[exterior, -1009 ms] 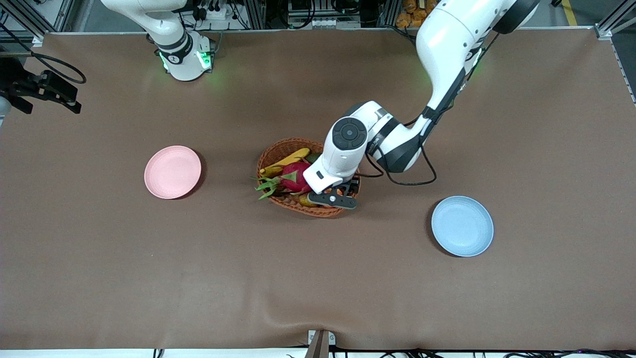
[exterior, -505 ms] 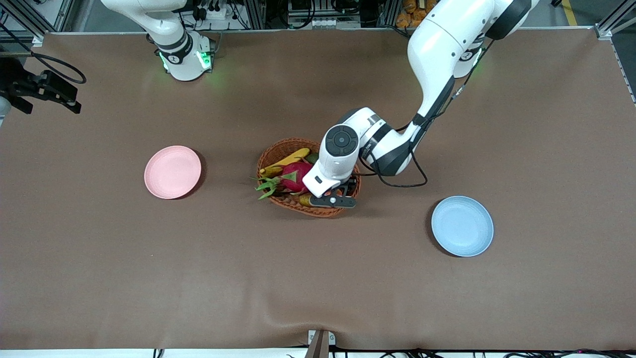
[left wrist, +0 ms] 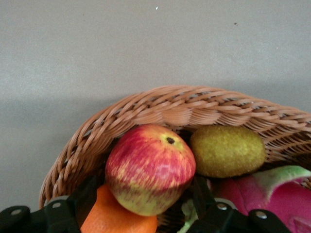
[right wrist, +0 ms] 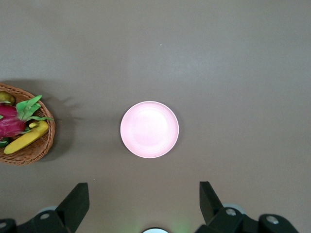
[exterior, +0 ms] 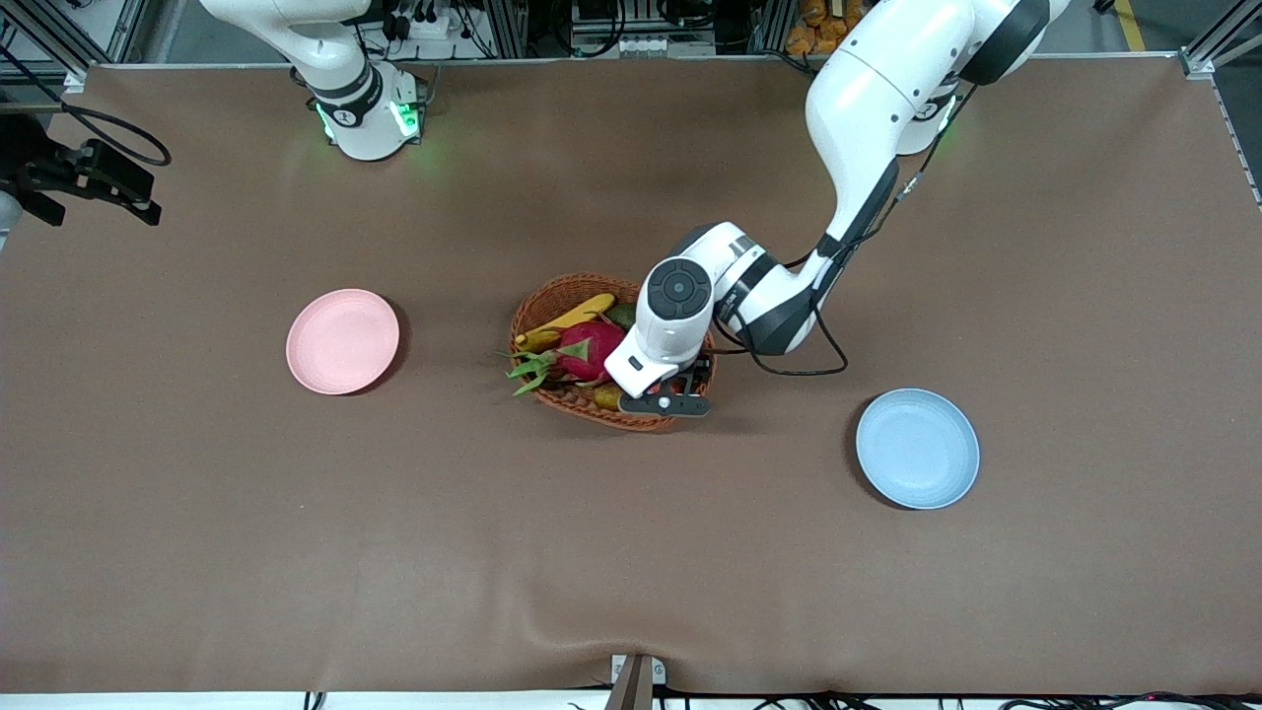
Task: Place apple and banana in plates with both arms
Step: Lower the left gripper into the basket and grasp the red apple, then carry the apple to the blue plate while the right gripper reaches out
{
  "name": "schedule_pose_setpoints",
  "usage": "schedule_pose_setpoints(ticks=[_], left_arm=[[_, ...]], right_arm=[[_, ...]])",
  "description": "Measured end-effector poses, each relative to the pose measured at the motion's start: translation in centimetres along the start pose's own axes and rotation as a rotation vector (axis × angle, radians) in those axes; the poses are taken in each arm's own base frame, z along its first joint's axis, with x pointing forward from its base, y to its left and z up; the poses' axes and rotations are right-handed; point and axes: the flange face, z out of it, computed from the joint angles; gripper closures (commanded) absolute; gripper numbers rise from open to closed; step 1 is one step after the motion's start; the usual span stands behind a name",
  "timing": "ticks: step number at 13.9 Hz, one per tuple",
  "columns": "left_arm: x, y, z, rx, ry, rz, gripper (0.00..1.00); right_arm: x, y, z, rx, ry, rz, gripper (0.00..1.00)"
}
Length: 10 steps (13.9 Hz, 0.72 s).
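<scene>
1. Two arms: the left arm reaches down into the basket; the right arm waits, raised.
2. Pink plate lies toward the right arm's end, blue plate toward the left arm's end, both bare.
3. Right gripper hangs spread wide at the table's edge, short of the pink plate.
4. Left gripper is open around the apple, resting on an orange beside a kiwi.
5. Banana rests in the basket beside a dragon fruit.
</scene>
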Motion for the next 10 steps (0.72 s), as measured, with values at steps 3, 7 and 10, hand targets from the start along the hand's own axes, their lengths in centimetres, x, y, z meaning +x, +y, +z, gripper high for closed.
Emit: schedule_pose_setpoints(ticks=[3, 7, 10], left_arm=[[0.1, 0.2, 1.1, -0.016, 0.016, 0.001, 0.08], [0.2, 0.1, 1.6, -0.019, 0.024, 0.002, 0.77], [0.2, 0.3, 1.4, -0.016, 0.032, 0.011, 1.00]], right_arm=[[0.0, 0.0, 0.0, 0.000, 0.000, 0.000, 0.00], [0.0, 0.0, 0.0, 0.000, 0.000, 0.000, 0.00], [0.0, 0.0, 0.0, 0.000, 0.000, 0.000, 0.00]])
